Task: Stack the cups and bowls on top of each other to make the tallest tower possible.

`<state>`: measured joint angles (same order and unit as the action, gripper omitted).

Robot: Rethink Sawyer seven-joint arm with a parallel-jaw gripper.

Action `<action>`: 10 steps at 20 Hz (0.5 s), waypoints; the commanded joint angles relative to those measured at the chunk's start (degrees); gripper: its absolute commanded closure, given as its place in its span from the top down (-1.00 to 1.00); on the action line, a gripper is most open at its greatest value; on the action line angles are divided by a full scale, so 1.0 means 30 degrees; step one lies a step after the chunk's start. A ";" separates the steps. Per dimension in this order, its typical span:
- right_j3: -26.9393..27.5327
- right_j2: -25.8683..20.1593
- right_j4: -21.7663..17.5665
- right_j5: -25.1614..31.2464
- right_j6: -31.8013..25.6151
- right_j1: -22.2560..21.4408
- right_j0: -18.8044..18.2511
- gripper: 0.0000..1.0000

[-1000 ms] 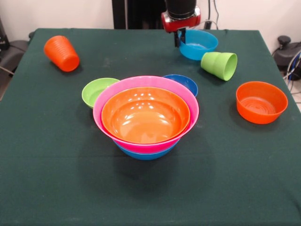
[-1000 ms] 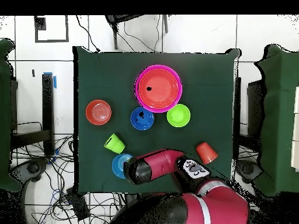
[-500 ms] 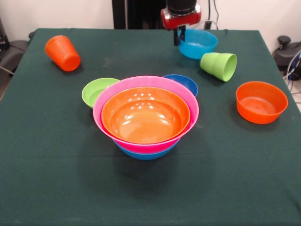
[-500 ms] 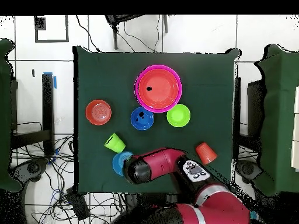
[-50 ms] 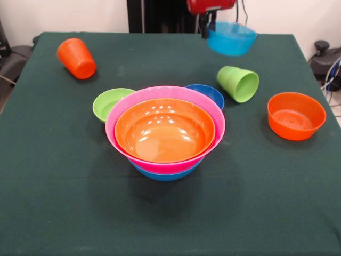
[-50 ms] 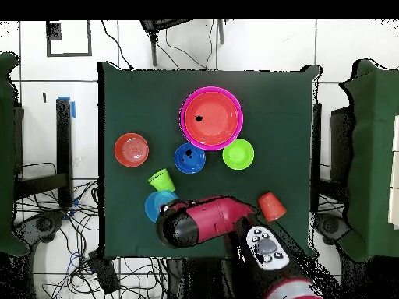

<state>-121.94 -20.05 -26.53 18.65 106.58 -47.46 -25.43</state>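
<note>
Orange, pink and blue bowls form your tower (image 5: 165,133), the fingers (image 5: 209,26) grip the light-blue bowl (image 5: 232,40) lifted, while both cups and three bowls wait.

No text, label, brand, number or sign can be read in either view. The bowls, the cups and the dark green surface (image 5: 64,176) show plain colour with no print. At the lower right of the overhead view, a pale panel (image 6: 265,247) on the arm carries a few small dark buttons, but any marks on it are too small to make out.
</note>
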 commanded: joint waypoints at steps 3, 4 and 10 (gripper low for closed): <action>-0.1767 -0.3367 0.3583 0.4352 -0.1341 -0.5384 -0.0759 -1.00; -0.1814 -0.3488 0.3808 0.4552 -0.1496 -0.5669 -0.0807 -1.00; -0.1471 -0.3927 0.4529 0.5490 -0.1992 -0.7018 -0.0857 -1.00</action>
<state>-123.78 -26.58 -15.79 28.23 106.58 -63.71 -27.88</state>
